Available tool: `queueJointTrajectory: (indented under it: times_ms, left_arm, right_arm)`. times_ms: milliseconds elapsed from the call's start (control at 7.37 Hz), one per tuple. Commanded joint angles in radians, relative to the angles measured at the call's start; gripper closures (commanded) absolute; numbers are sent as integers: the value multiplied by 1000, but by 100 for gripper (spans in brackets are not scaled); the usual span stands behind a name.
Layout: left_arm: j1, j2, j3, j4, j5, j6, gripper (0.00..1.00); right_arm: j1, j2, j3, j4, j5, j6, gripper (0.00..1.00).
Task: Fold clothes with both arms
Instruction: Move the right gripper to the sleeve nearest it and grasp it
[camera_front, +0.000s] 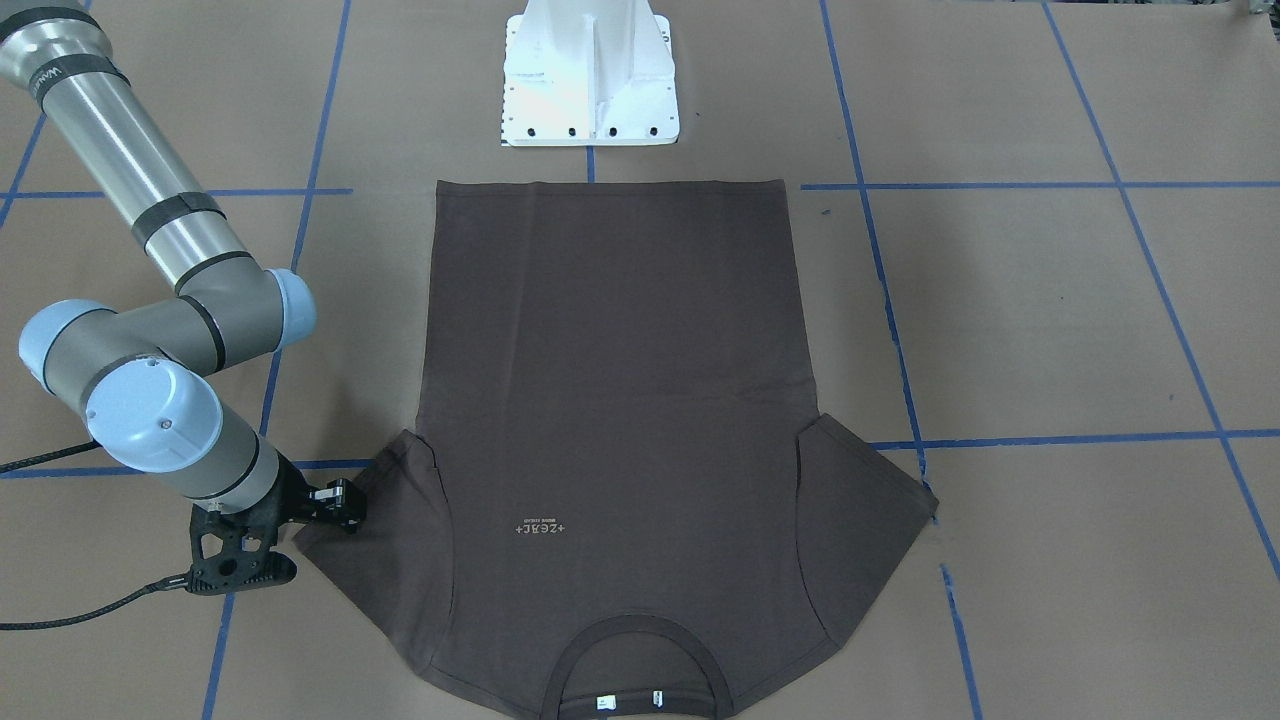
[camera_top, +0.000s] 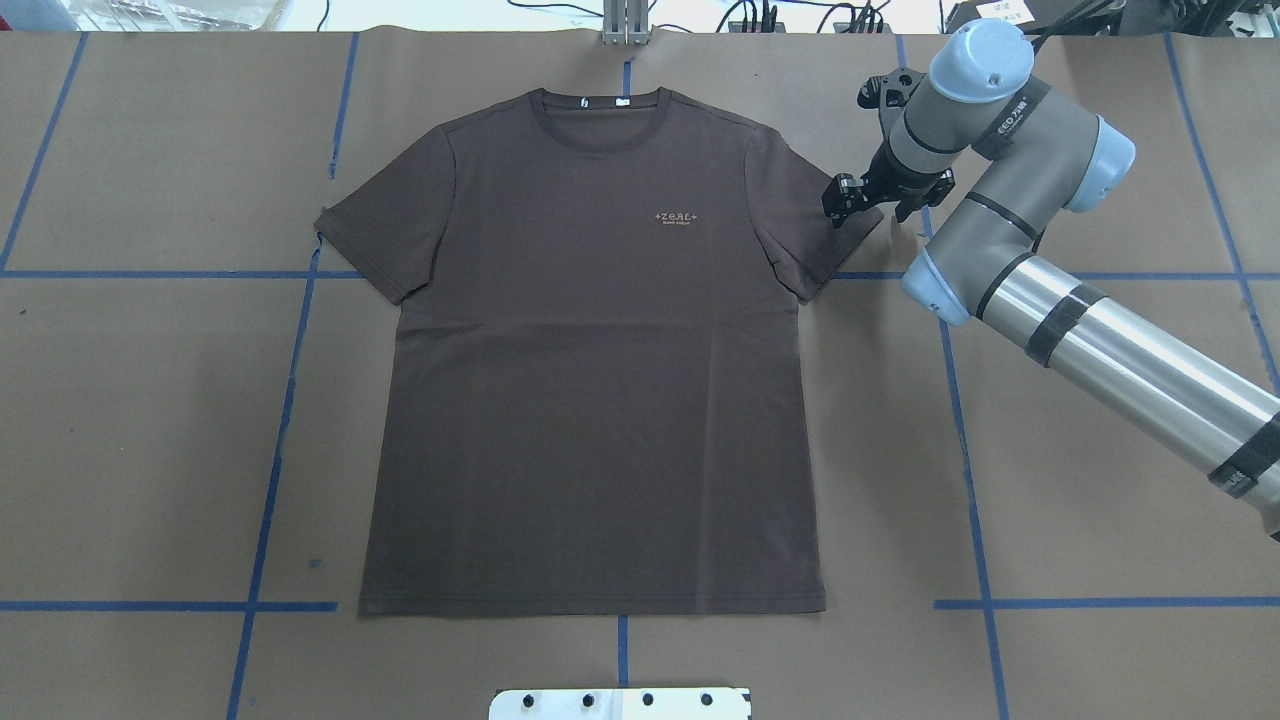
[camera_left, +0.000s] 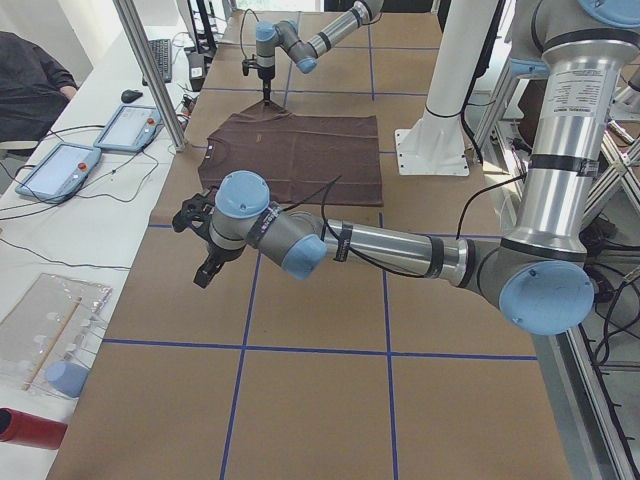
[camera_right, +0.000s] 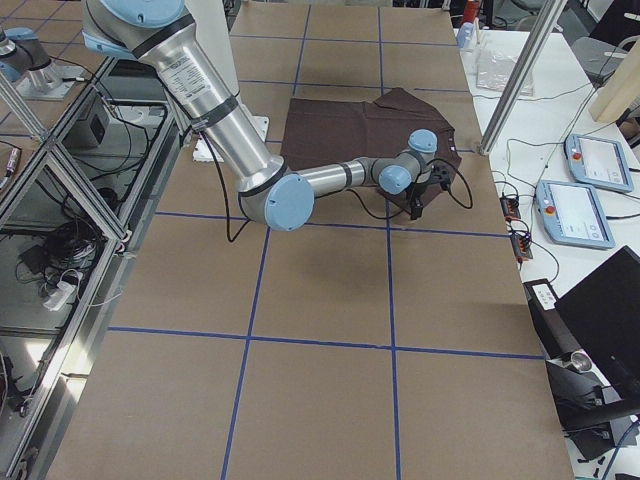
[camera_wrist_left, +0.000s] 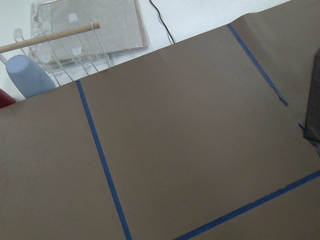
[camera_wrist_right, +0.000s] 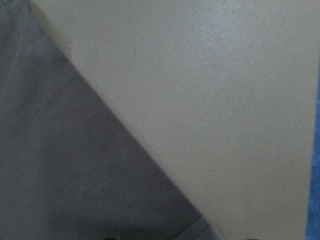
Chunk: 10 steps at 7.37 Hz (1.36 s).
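Observation:
The dark brown T-shirt (camera_top: 590, 380) lies flat and face up on the brown paper, collar (camera_top: 597, 120) at the far side, hem toward the robot base. My right gripper (camera_top: 872, 210) hangs over the outer edge of the sleeve (camera_top: 800, 220) on the overhead view's right, close to the cloth; it also shows in the front view (camera_front: 340, 505). Its wrist view shows that sleeve's edge (camera_wrist_right: 75, 165) very near, with two dark fingertips apart at the bottom, so it is open. My left gripper (camera_left: 205, 262) shows only in the left side view, off the shirt's other side above bare paper; I cannot tell its state.
The white pedestal base (camera_front: 590, 80) stands just behind the shirt's hem. Blue tape lines (camera_top: 270, 480) grid the paper. Beyond the table's left end are a clear rack with a wooden dowel (camera_wrist_left: 50, 37), a blue cup (camera_wrist_left: 25, 75) and tablets (camera_left: 55, 170). A metal post (camera_left: 150, 70) stands by the collar side.

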Motion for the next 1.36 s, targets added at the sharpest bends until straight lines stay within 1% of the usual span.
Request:
queueJointTrajectory:
  times_ms: [0, 136, 272, 543, 950, 1222]
  left_arm:
    - [0, -1, 1, 0, 0, 0, 0]
    - [0, -5, 3, 0, 0, 0, 0]
    - [0, -7, 4, 0, 0, 0, 0]
    - [0, -8, 6, 0, 1, 0, 0]
    - [0, -16, 15, 2, 2, 0, 0]
    - [0, -31, 35, 0, 2, 0, 0]
  right_arm:
    - [-1, 0, -3, 0, 3, 1, 55]
    - [1, 5, -3, 0, 3, 0, 75]
    - [4, 13, -3, -2, 3, -7, 87]
    - [8, 22, -1, -3, 4, -25, 100]
    - [8, 61, 8, -2, 3, -25, 100]
    - [5, 161, 7, 0, 3, -25, 100]
